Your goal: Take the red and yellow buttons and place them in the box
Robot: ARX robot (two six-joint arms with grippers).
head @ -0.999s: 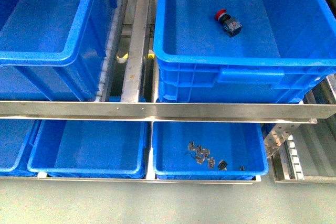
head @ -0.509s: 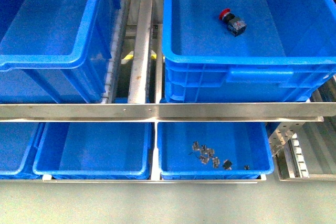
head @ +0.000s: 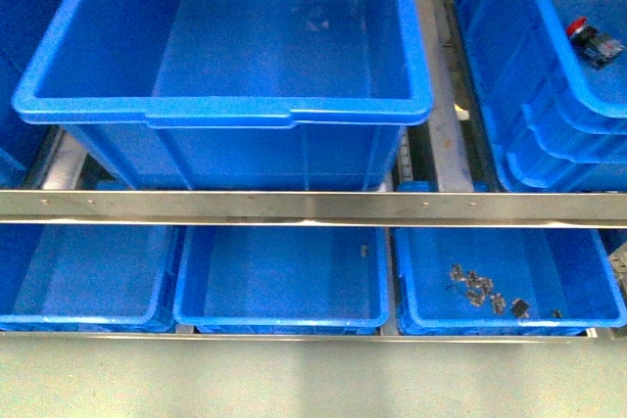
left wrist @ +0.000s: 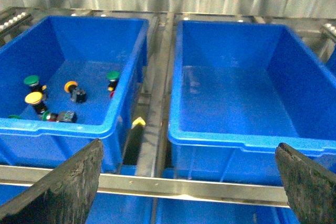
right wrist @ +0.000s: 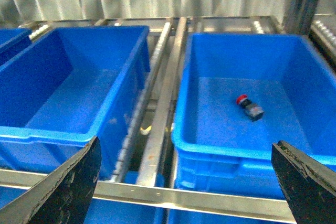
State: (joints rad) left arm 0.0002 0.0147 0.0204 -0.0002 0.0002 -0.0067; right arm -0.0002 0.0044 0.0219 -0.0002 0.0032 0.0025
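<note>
Front view: the red button (head: pixel 578 24) lies in the box (head: pixel 519 95) at far right; no gripper shows. Left wrist view: left gripper (left wrist: pixel 189 187) spread wide, yellow button (left wrist: pixel 34 98) well beyond it in another crate (left wrist: pixel 79 128). Right wrist view: right gripper (right wrist: pixel 186 187) spread wide, red button beyond it, inside the box.

You count one red button (right wrist: pixel 249 106), in box (right wrist: pixel 247 153) ahead of right gripper (right wrist: pixel 186 142). In crate (left wrist: pixel 58 125) ahead of left gripper (left wrist: pixel 190 142): one yellow button (left wrist: pixel 34 98), one orange-capped button (left wrist: pixel 71 86), at least two green-capped buttons (left wrist: pixel 32 81). Three shallow trays (head: pixel 284 320). Small metal parts (head: pixel 475 286) in one tray: too small to count.
</note>
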